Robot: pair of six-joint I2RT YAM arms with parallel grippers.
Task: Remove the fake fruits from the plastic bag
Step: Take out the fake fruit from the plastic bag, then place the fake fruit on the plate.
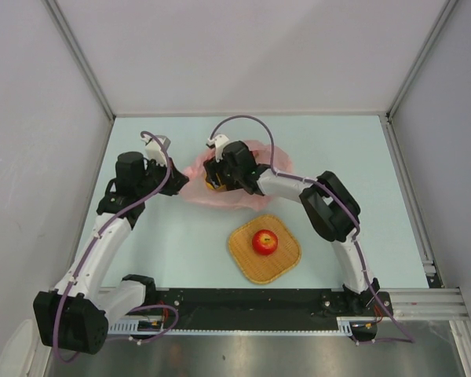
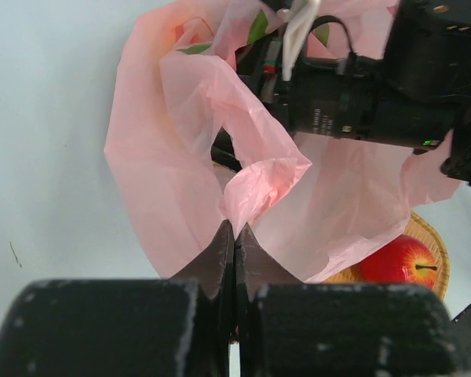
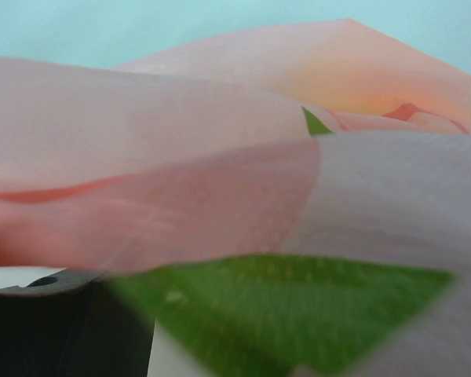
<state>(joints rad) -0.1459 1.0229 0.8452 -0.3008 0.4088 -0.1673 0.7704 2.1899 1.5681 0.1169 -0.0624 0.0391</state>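
Crinkled translucent pink plastic bag (image 2: 165, 157), left tool (image 2: 235, 232) pinching it, right tool (image 1: 216, 181) buried, grip unclear

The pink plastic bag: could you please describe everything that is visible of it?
The pink plastic bag is thin, translucent and crinkled, with soft folds. It lies crumpled on the pale table, its mouth held open. The left end effector is shut on a fold of its rim, and the right end effector reaches inside. Green leaves are printed on the film.
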